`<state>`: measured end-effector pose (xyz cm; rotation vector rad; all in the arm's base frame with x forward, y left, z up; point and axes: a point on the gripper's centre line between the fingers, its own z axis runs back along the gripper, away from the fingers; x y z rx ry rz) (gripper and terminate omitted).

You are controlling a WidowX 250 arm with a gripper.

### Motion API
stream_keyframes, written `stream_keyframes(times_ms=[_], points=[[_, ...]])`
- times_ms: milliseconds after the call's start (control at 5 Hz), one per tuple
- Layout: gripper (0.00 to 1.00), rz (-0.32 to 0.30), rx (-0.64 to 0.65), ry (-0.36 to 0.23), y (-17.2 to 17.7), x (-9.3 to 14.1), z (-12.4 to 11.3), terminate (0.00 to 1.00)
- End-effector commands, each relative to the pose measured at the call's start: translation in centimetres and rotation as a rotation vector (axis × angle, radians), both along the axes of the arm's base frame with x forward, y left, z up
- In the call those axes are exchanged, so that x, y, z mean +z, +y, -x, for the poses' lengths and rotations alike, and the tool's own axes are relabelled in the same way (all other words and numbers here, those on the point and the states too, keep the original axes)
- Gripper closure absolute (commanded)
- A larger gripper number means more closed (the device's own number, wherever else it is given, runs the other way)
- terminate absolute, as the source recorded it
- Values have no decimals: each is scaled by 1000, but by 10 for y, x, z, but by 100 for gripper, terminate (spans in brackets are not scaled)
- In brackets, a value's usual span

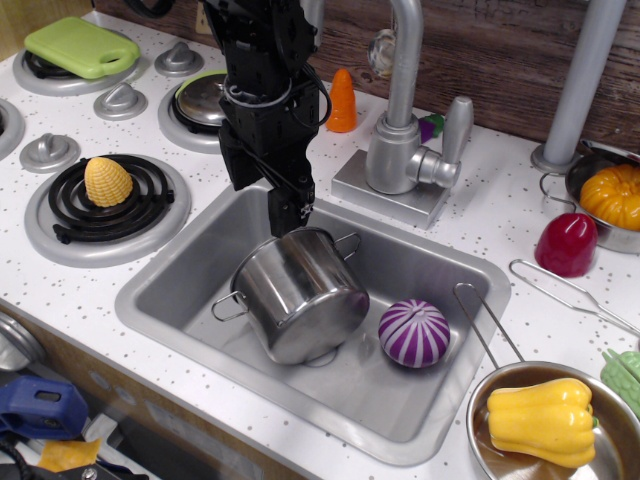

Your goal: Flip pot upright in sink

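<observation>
- yellow pepper (540, 420) in a long-handled pan (490, 405), near right corner of the table (480, 210).
- sink (180, 290), centre. holds the pot (300, 295) and a purple striped ball (413, 333).
- pot: tilted, its closed bottom turned toward the near edge, its rim up and away at the back; wire handles out to either side. not yet upright.
- ball: just beside the pot's bottom, on its right, apart from it or barely so.
- pincer (290, 222): black, pointing down at the pot's far rim, touching it or nearly. cannot tell whether it is spread or pinching the rim; the tips are hidden against the steel.
- risk: the steel looks slick and the wall thin, so a shallow hold on the rim may slip and let the pot drop back. a swinging pot could knock the ball across the sink.
- risk: lifting too far back may strike the sink's back wall or the tap (405, 130).
- further off: corn (107, 181) on a burner (108, 205), orange carrot (342, 102), green board (80, 47).
</observation>
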<state>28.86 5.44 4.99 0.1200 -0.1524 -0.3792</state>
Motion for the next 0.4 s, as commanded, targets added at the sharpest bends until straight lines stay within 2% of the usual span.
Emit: stream_keyframes(times_ms=[0, 200], points=[[0, 0, 0, 0, 0, 0, 0, 0], [0, 97, 3, 16, 2, 0, -1, 0]])
